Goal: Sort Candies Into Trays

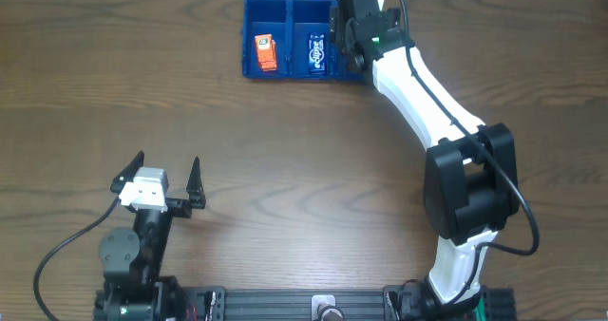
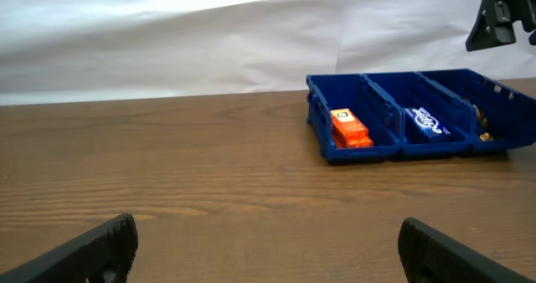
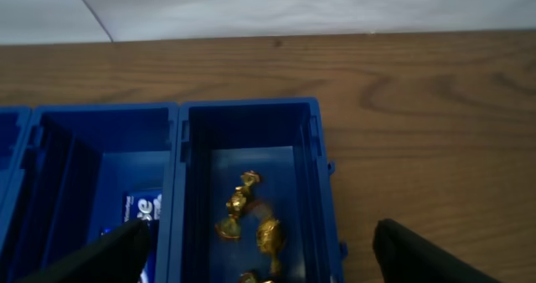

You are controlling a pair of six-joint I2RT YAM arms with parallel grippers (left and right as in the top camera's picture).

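Note:
A blue tray [image 1: 255,17] with three compartments stands at the far side of the table. An orange candy [image 1: 265,53] lies in its left compartment and a blue-wrapped candy [image 1: 317,52] in the middle one. Several gold-wrapped candies [image 3: 249,220] lie in the right compartment [image 3: 306,157]. My right gripper [image 3: 260,254] hangs open above that right compartment, nothing between its fingers. My left gripper [image 1: 161,179] stands open near the table's front left, far from the tray [image 2: 368,153], holding nothing.
The wooden table [image 1: 285,169] stretches between the tray and the arm bases. The right arm [image 1: 427,103] reaches diagonally up the right side. A white wall [image 2: 167,32] rises behind the table's far edge.

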